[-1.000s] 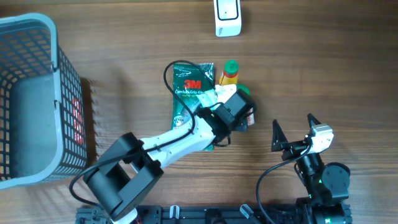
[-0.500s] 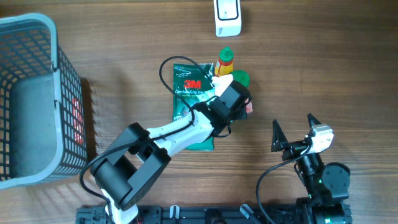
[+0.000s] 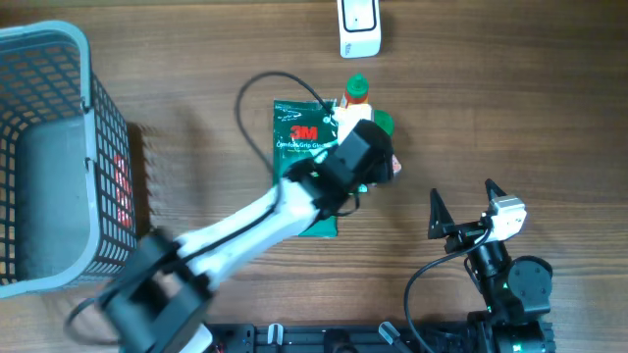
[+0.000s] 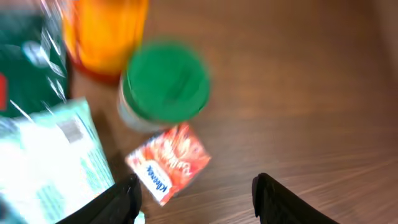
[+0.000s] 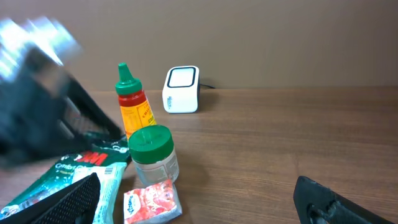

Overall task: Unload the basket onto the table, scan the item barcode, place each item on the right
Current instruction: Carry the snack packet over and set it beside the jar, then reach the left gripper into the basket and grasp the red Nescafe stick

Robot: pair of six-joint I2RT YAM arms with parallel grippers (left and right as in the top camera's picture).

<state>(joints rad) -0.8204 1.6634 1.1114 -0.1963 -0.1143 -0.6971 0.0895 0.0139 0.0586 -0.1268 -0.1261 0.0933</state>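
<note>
Letting go seems the step in hand: the left hand (image 4: 196, 186), opening and empty, rises from the pale packet (image 4: 169, 163) it has just set down on the glove pack at the middle of the table (image 3: 510, 98); next it must move clear.

Mock shop checkout, wooden table (image 3: 540, 98), barcode scanner (image 3: 359, 26), shopping basket (image 3: 44, 32)

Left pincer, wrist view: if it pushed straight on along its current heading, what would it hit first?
Probably the red tissue packet, lying just ahead of the left pincer; the green-lidded jar sits beyond it. Height above the table is unclear.
</note>
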